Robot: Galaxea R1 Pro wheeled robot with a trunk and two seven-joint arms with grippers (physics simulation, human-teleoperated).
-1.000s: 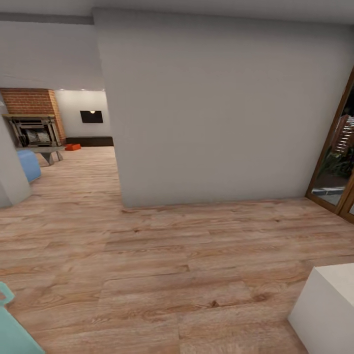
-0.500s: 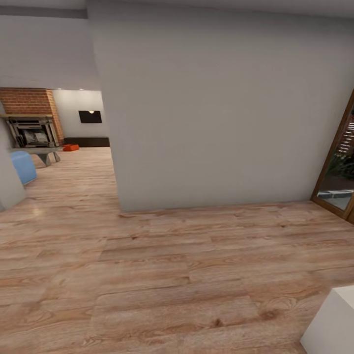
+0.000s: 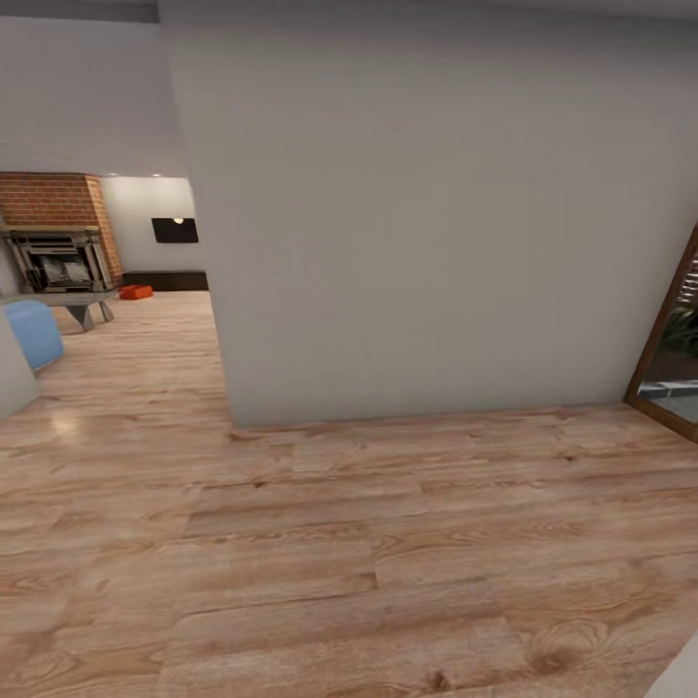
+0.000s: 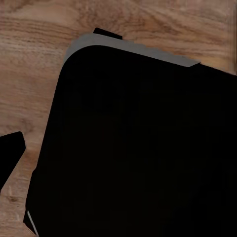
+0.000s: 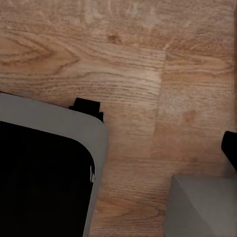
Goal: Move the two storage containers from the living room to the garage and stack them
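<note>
You have a light wood-plank floor (image 3: 320,543) under you, running far back into the living room. A big white wall (image 3: 427,223) stands on it ahead. Far off on the planks sits an orange-red storage container (image 3: 136,292), with a grey bench (image 3: 76,304) near it and a blue seat (image 3: 32,333) closer to you.

My view moves forward: the white box (image 3: 679,679) at my lower right slips nearly out of frame, and the glass door (image 3: 669,354) narrows.
</note>
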